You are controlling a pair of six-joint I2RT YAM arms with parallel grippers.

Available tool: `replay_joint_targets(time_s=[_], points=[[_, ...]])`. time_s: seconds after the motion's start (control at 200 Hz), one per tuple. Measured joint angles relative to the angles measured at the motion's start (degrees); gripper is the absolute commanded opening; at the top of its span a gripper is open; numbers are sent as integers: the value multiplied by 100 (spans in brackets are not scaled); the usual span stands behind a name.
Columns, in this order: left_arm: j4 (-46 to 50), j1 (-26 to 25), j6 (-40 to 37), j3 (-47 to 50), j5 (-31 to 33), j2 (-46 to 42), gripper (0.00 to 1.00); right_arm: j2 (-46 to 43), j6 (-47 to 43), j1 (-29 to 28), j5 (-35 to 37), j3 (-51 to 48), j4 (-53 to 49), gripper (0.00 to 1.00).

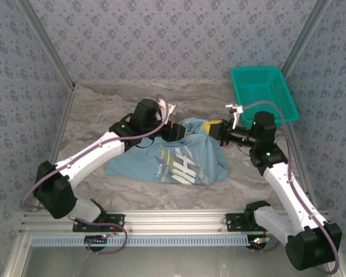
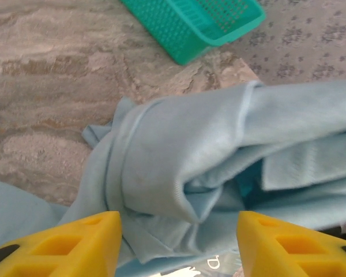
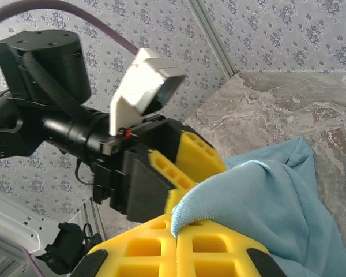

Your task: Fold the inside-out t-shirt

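**Item 1.** Soft light-blue cotton t-shirt point(image 1: 161, 164), short-sleeved, crumpled in a loose heap at the middle of the grey marbled table point(image 1: 104, 109).
- Writing: from above you see large white block letters on a dark-blue patch with a yellowish tinge. They are slanted and creased. An H is plain, but you cannot read the rest whole.
- In the left wrist view a scrap of white print sits at the bottom edge, too cut off to read.

**Item 2.** Left gripper point(image 2: 179, 248), black body, blocky yellow plastic fingers point(image 2: 63, 245) with square recesses.
- State: released. The jaws stand well apart, and a rolled fold of the t-shirt lies just ahead of the gap.
- Its own camera gives you the stitched hem and the soft nap of the cloth. From above the same fabric reads as flat colour.

**Item 3.** Right gripper point(image 3: 176, 248), same yellow fingers.
- State: clenched on a hemmed edge of the t-shirt, which it holds raised off the table.
- Its camera shows you the left gripper close beyond, under a white angular housing point(image 3: 144, 86).
- From above, the two grippers face each other over the far side of the heap.

**Item 4.** Teal plastic mesh basket point(image 1: 265, 92), rectangular, at the table's far right corner, well apart from the t-shirt.
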State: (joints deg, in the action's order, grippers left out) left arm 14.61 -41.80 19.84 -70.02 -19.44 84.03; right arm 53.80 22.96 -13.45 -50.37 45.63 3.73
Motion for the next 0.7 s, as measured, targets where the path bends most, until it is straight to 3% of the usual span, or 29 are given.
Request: replay_joint_targets(time_s=[0.12,0.225,0.31,0.505,0.7], points=[[20,-2,109,-179,17,310,57,0,0,-55,0,0,2,0],[4,-17,188,-404,2,560,50,0,2,-85,0,0,9,0],[-31,-24,221,-542,-68,752,38,-2,2,-94,0,0,42,0],[-275,-17,243,-671,-649,1071,0,-7,13,-92,-2,-7,76,0],[-1604,269,756,101,-1829,553,0,-282,-251,214,199,-22,-433,0]])
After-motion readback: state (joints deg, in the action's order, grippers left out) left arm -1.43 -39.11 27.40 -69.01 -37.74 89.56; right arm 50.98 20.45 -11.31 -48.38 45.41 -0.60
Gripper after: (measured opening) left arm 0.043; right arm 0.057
